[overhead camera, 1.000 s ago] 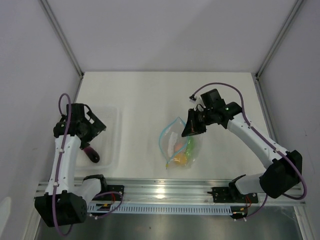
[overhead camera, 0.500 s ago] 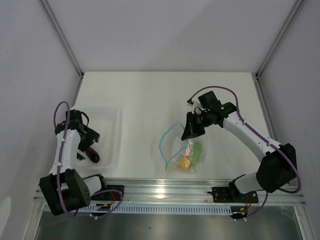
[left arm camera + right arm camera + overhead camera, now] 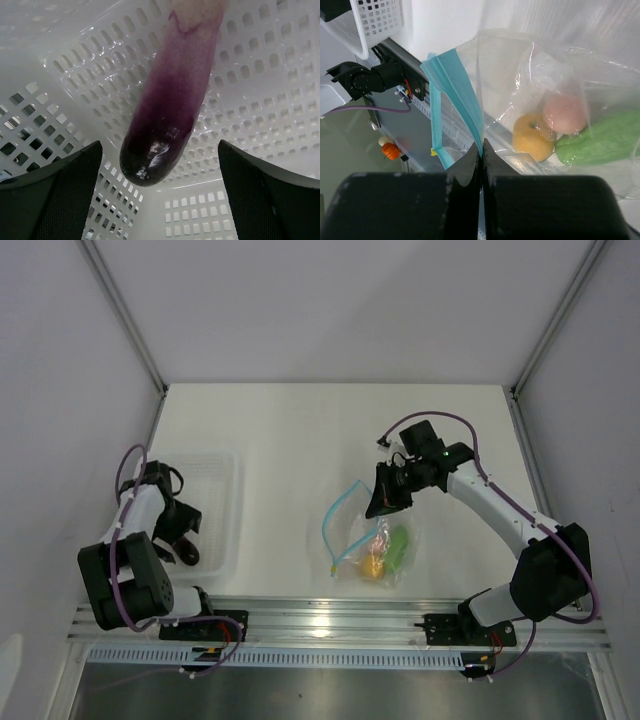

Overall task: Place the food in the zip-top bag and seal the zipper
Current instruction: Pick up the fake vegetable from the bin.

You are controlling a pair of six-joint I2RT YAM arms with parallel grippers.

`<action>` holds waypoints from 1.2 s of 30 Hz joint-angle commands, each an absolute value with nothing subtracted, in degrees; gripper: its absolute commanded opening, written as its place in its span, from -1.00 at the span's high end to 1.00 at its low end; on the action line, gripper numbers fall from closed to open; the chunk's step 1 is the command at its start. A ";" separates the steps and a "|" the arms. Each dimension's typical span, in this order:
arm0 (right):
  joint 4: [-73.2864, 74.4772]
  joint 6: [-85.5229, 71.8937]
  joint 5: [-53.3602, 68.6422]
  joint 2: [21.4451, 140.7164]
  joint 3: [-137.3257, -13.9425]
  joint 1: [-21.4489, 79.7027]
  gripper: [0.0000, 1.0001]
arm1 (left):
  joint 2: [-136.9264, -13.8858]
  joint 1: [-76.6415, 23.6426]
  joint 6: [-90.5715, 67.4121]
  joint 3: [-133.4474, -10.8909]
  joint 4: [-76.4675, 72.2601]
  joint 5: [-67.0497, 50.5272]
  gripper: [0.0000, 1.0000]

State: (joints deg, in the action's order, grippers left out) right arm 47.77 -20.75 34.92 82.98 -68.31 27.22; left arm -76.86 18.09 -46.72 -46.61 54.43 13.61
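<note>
The clear zip-top bag (image 3: 368, 545) lies on the table with a yellow piece (image 3: 372, 565), a pink piece (image 3: 381, 537) and a green piece (image 3: 399, 545) inside. My right gripper (image 3: 385, 498) is shut on the light blue zipper strip (image 3: 460, 95) and holds the mouth edge up. The right wrist view shows the yellow (image 3: 532, 136), pink (image 3: 564, 114) and green (image 3: 600, 142) pieces through the plastic. The purple elongated piece (image 3: 170, 100) lies in the white basket (image 3: 260, 75). My left gripper (image 3: 160, 200) is open, its fingers either side of the piece's dark end.
The white perforated basket (image 3: 218, 502) stands at the left of the table, with my left gripper (image 3: 178, 532) inside it. The aluminium rail (image 3: 340, 618) runs along the near edge. Grey walls close the left, right and back.
My left arm has swung down and toward the near edge, into the basket over the purple piece. My right gripper has shifted slightly with the zipper edge, and the bag's contents slid a little right.
</note>
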 commanded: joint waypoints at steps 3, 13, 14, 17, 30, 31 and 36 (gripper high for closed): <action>48.08 -20.13 34.45 81.65 -69.70 26.19 1.00 | -80.58 18.72 -48.52 -46.41 51.95 14.68 -0.91; 48.96 -21.62 31.82 78.49 -69.87 25.75 1.00 | -79.81 18.72 -45.71 -43.33 48.26 12.57 -0.19; 48.96 -21.71 31.47 78.31 -69.87 25.75 1.00 | -79.11 18.72 -45.18 -42.81 47.64 11.87 0.11; 48.69 -22.32 31.20 77.70 -69.79 25.75 1.00 | -74.56 18.72 -43.16 -40.88 44.75 7.75 0.65; 49.31 -24.43 29.62 77.61 -71.63 25.49 1.00 | -58.55 -1.37 -45.43 -48.95 37.12 -15.09 0.99; 49.48 -24.52 29.18 77.69 -72.15 25.40 1.00 | -58.19 -6.37 -45.87 -49.39 35.00 -17.47 0.99; 50.62 -24.87 28.57 77.35 -73.65 25.40 1.00 | -56.95 -20.89 -44.31 -56.23 23.74 -28.54 0.99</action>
State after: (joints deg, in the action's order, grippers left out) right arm 49.67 -23.99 29.74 79.05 -70.59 25.65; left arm -58.57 -15.35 -44.71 -50.54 33.04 -17.28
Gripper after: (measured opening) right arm 0.002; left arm 0.491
